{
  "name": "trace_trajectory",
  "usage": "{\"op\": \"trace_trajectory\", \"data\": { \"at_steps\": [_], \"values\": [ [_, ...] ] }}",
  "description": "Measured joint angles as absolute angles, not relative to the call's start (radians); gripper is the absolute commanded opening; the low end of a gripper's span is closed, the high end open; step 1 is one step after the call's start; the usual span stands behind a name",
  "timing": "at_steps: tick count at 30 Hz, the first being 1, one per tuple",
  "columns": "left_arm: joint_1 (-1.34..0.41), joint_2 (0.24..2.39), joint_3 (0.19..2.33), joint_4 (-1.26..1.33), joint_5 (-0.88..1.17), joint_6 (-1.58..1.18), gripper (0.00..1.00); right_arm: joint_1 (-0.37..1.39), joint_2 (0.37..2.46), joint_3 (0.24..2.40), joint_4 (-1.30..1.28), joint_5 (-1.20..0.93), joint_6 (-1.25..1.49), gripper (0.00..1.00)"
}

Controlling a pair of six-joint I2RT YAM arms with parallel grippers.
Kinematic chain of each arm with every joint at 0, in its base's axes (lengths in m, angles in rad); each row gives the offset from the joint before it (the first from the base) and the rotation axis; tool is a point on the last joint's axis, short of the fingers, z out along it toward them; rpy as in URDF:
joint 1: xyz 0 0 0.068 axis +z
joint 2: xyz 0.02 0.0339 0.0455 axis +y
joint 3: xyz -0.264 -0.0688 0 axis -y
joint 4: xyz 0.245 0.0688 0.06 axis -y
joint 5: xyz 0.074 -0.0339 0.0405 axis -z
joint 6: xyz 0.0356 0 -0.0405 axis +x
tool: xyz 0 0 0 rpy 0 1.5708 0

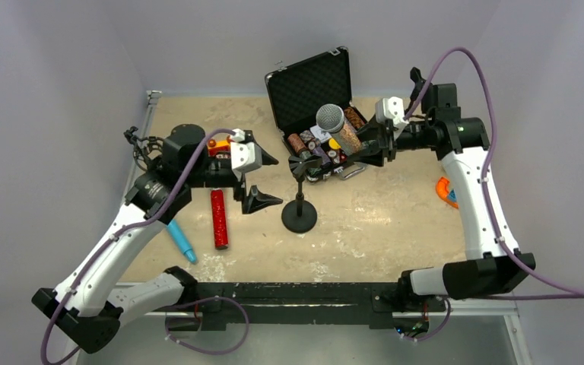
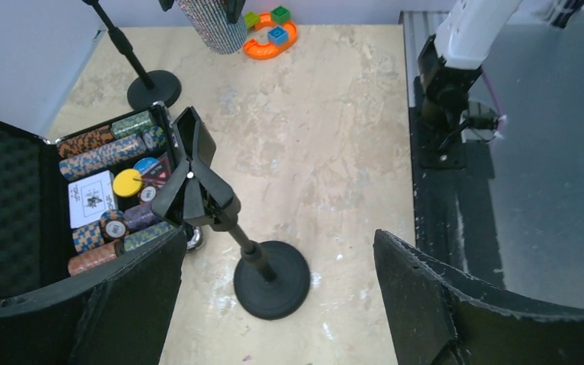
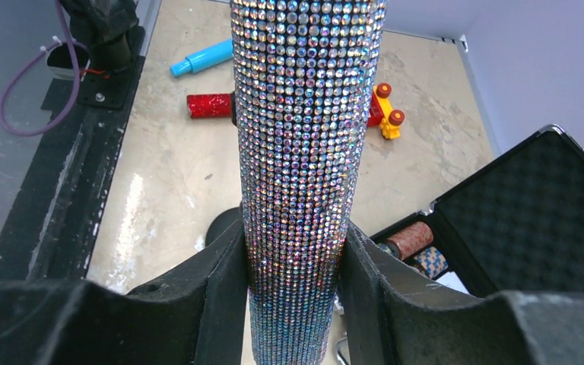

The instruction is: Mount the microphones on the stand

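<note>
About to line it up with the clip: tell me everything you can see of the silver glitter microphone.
The silver glitter microphone is a stick with a round grey mesh head and a tapering body covered in rows of small sparkling stones. The right gripper holds it off the table, jaws shut on its body, head up and tilted, above the open case and apart from the stand.

The silver microphone (image 3: 300,175) is sheathed in tight rows of tiny faceted stones that glitter, under a grey mesh head (image 1: 330,118); the red microphone (image 1: 219,219) sparkles likewise, while the light-blue microphone (image 1: 181,241) looks like smooth plain plastic. The stand (image 2: 272,277) is matt black, the case (image 1: 308,87) lid lined with dimpled black foam, and the beige worktop (image 2: 334,152) is mottled, scuffed and faintly glossy.
</note>
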State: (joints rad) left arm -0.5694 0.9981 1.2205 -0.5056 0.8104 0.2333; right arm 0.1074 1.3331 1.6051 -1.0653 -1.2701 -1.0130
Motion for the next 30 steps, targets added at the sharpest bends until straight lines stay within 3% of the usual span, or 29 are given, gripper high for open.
{"op": "trace_trajectory", "data": {
  "at_steps": [9,26,30],
  "values": [
    [-0.569,1.129,1.195,-0.381,0.801,0.358,0.96,0.14,1.387,1.56,-1.129,-1.276,-1.184,0.0],
    [-0.569,1.152,0.973,0.056,0.772,0.147,0.91,0.207,1.429,1.496,-1.026,-1.297,-1.121,0.0],
    [-0.569,1.155,0.966,0.102,0.762,0.121,0.86,0.207,1.436,1.496,-1.013,-1.301,-1.106,0.0]
  ]
}}
